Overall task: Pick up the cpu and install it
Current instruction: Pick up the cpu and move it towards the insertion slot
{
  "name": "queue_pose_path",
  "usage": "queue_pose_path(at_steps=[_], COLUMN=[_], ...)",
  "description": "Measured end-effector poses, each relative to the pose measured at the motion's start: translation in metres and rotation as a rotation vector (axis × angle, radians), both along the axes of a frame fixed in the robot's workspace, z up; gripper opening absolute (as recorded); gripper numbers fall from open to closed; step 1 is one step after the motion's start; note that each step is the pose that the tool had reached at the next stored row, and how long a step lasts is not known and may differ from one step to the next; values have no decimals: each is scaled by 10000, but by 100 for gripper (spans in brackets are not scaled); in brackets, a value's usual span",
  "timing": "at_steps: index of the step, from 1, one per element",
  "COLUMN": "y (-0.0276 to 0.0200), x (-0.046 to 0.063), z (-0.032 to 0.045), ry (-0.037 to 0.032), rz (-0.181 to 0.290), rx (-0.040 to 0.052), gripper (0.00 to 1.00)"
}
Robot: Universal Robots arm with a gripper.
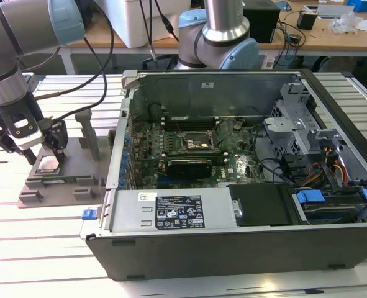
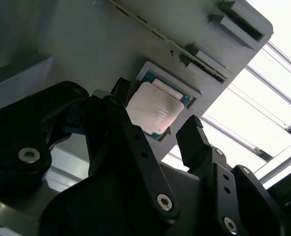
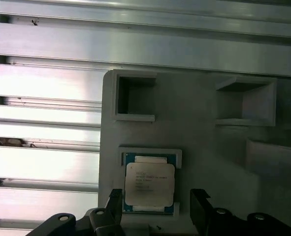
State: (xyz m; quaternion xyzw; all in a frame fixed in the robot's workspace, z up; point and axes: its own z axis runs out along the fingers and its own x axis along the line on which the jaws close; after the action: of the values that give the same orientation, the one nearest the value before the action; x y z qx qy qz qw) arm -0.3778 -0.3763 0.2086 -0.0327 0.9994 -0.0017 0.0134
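The cpu (image 1: 48, 163) is a small flat square chip with a silver-grey top. It lies in a shallow pocket of the grey fixture (image 1: 68, 181) at the exterior view's left, outside the computer case. My gripper (image 1: 45, 151) hangs just above it, open. In both wrist views one black finger stands on each side of the cpu (image 2: 152, 109) (image 3: 149, 183), with a small gap on both sides. Nothing is held between the fingers (image 3: 199, 209). The gripper (image 3: 156, 204) (image 2: 157, 115) is centred over the chip.
The open computer case (image 1: 233, 242) lies on the slatted aluminium table (image 1: 40, 248), to the exterior view's right of the fixture. Its motherboard socket (image 1: 199, 141) sits mid-board, near cables and a drive bay (image 1: 320, 205). Grey posts (image 1: 89, 133) rise from the fixture beside the gripper.
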Motion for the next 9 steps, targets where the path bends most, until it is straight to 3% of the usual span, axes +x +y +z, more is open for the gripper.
queue_pose_path(at_steps=[5, 9], y=[8, 63], x=[0, 0], z=[-62, -99], ry=[0, 0], rz=[2, 134], rx=[-21, -102], gripper=[66, 66])
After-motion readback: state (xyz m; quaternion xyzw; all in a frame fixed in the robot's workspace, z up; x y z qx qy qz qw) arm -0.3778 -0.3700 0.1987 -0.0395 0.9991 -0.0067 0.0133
